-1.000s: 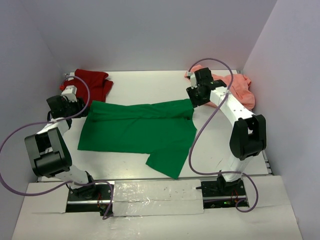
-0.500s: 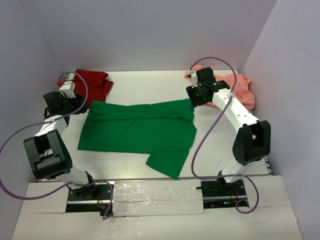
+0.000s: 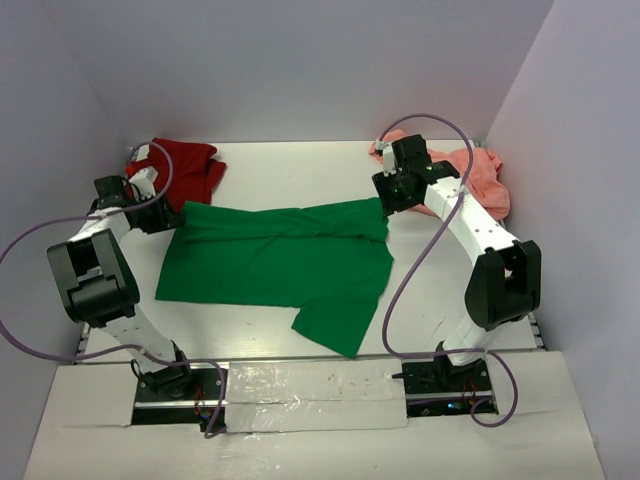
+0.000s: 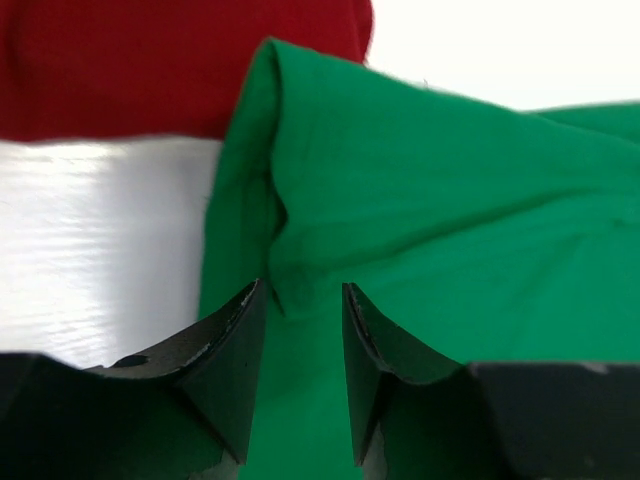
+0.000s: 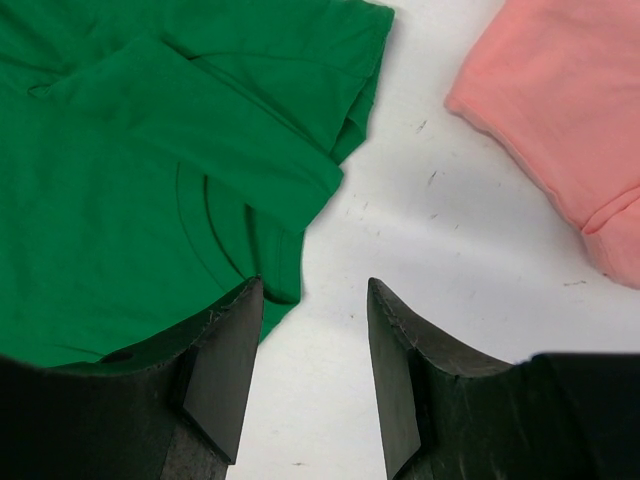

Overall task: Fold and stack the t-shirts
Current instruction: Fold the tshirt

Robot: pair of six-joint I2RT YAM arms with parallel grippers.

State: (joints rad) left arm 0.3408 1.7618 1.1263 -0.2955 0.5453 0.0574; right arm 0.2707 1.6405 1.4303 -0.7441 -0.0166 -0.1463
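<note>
The left gripper [image 4: 305,298] is part-open astride the green t-shirt [image 3: 275,262]'s far left edge, with cloth between the jaws but not visibly pinched. The shirt lies mid-table, long axis left to right. The right gripper [image 5: 312,292] hangs open over the table [image 5: 400,230] — just right of the shirt's far right corner.

Both reach out from their bases: the left arm [image 3: 95,270] folded tight at the elbow, the right arm [image 3: 470,225] stretched long. The left gripper [image 4: 305,300] shows a narrow gap between its fingers, while the right gripper [image 5: 315,290] gapes wider (both tilt downward).
</note>
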